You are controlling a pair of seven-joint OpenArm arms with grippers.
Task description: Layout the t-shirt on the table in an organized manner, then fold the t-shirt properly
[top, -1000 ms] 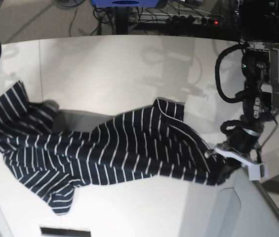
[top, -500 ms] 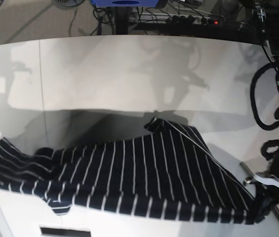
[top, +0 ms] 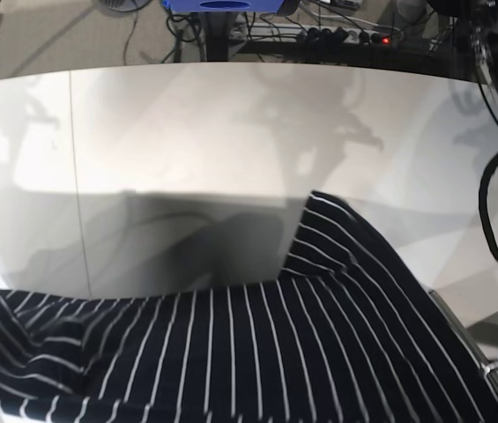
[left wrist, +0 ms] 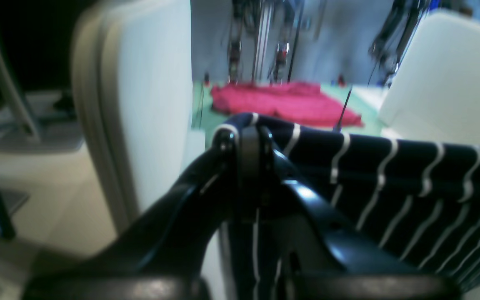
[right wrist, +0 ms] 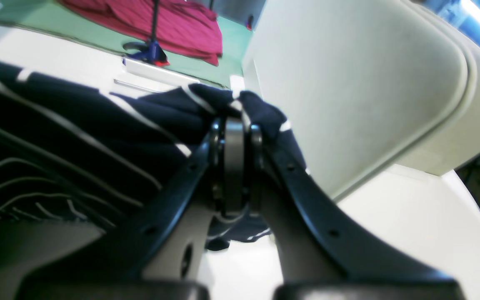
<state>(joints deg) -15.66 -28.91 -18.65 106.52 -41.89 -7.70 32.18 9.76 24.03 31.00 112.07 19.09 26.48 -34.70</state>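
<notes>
Shirt [top: 257,352] is off the bench [top: 187,132], stretched between the two claws along the near edge, one sleeve flopped out ahead of the left claw. Left claw [left wrist: 246,137] is clamped tight on a striped edge; right claw [right wrist: 233,125] likewise, pinching a bunched corner. To lay it out well: keep both pinches closed, hold even tension so the cloth spans flat, carry it forward over the bench, lower the far hem first, then drag back to smooth.
</notes>
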